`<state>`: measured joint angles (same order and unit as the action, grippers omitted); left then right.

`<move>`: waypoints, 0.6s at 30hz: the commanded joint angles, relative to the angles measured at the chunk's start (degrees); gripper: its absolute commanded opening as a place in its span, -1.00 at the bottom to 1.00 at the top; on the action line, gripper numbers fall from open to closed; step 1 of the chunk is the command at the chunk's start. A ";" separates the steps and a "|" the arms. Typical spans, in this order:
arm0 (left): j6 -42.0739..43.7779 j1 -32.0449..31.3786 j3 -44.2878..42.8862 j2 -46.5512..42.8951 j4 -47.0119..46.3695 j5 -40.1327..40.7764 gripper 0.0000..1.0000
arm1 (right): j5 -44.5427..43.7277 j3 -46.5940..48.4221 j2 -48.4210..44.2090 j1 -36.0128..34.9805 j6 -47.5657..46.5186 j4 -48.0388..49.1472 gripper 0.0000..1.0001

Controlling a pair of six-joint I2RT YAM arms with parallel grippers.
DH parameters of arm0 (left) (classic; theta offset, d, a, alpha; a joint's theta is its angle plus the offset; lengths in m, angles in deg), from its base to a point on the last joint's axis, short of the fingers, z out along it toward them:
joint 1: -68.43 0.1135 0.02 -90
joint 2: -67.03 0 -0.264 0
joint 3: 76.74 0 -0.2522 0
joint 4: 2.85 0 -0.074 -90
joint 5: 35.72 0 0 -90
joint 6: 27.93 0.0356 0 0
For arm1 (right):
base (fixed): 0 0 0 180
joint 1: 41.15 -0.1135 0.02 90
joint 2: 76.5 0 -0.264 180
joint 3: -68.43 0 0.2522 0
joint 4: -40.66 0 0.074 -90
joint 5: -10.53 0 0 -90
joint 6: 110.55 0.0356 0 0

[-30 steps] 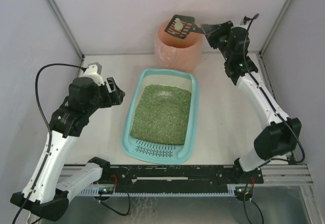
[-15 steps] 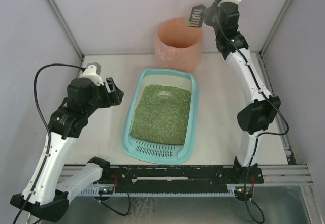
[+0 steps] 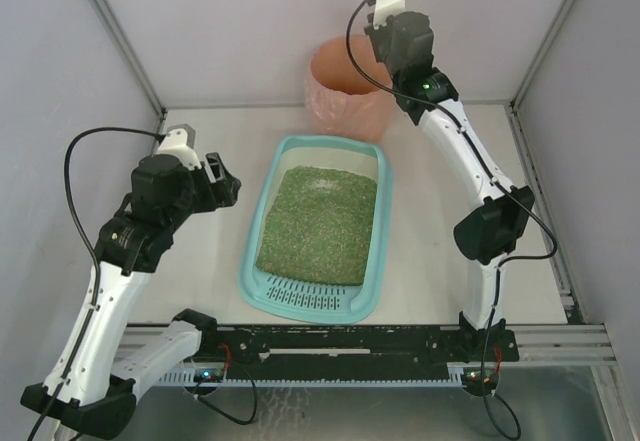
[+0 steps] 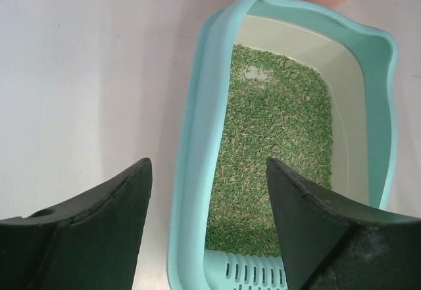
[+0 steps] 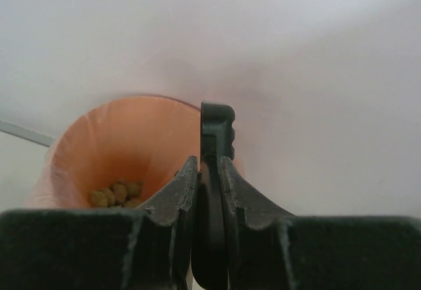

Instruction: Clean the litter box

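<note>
Position of right tool: raised over the round pink-orange bin, high above the worktop. Its jaws are pressed together on the thin black handle of the scoop, which the wrist view shows edge-on. The scoop's slotted head is not visible in any view. Below and to the left of this tool, the wrist view shows the bin's open mouth and a few brownish clumps at the bottom.

The litter box lies well below this tool and back toward the arm bases, flat on the worktop. Its long axis runs from the bin end to the bases, slanted slightly leftward toward the near end. The slotted grate is at the end farthest from the right tool; the green granules fill the middle.

The left tool is the nearer of the two, just to the left of the box's left rim and apart from it. Its jaws are spread wide and hold nothing; the wrist view frames the rim between them.

Judgement: the scoop is over the bin, so any further pass requires the right tool to descend and draw back toward the bases, entering the box along its long axis. The left tool is placed to steady the rim if needed.
</note>
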<state>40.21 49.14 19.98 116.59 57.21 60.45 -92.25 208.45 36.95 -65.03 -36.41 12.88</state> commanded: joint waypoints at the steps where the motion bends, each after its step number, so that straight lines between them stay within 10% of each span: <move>1: 0.36 0.49 1.51 -0.65 -2.90 1.40 0.49 | 0.52 2.07 -2.23 0.49 -1.39 5.65 -1.00; 8: 0.11 0.58 1.46 -0.43 -4.56 2.67 0.54 | 9.23 3.72 -6.23 1.43 21.20 5.00 -1.00; 18: -3.37 0.58 4.77 -0.46 -8.73 6.64 0.61 | 24.54 -24.00 -25.28 3.75 53.10 10.33 -1.00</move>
<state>39.09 49.40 22.52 116.64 52.86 64.65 -75.70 191.49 19.38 -61.81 1.95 18.67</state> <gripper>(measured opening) 0.800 0.145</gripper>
